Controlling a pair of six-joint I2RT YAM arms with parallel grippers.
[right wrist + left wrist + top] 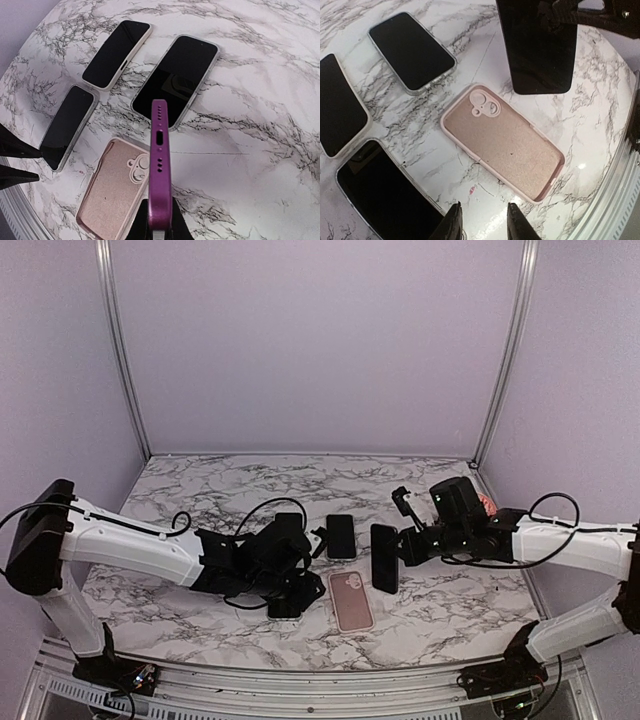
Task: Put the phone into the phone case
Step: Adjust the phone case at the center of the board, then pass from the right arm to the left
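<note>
The pink phone case [350, 601] lies empty and open side up on the marble table, with its camera cutout at the far end. My right gripper [405, 548] is shut on the purple phone [384, 558] and holds it on edge just right of the case. In the right wrist view the phone [160, 165] shows edge-on, port end outward, beside the case [112, 192]. My left gripper [484, 217] hovers just off the case's [502, 141] near-left long side. Its jaws stand apart with only bare table between them.
Three other phones lie screen-up left of and beyond the case: one in a clear cover [412, 51], one in a pale cover [337, 105], and one close to my left fingers [385, 195]. The table's rounded front edge [615, 190] runs just past the case.
</note>
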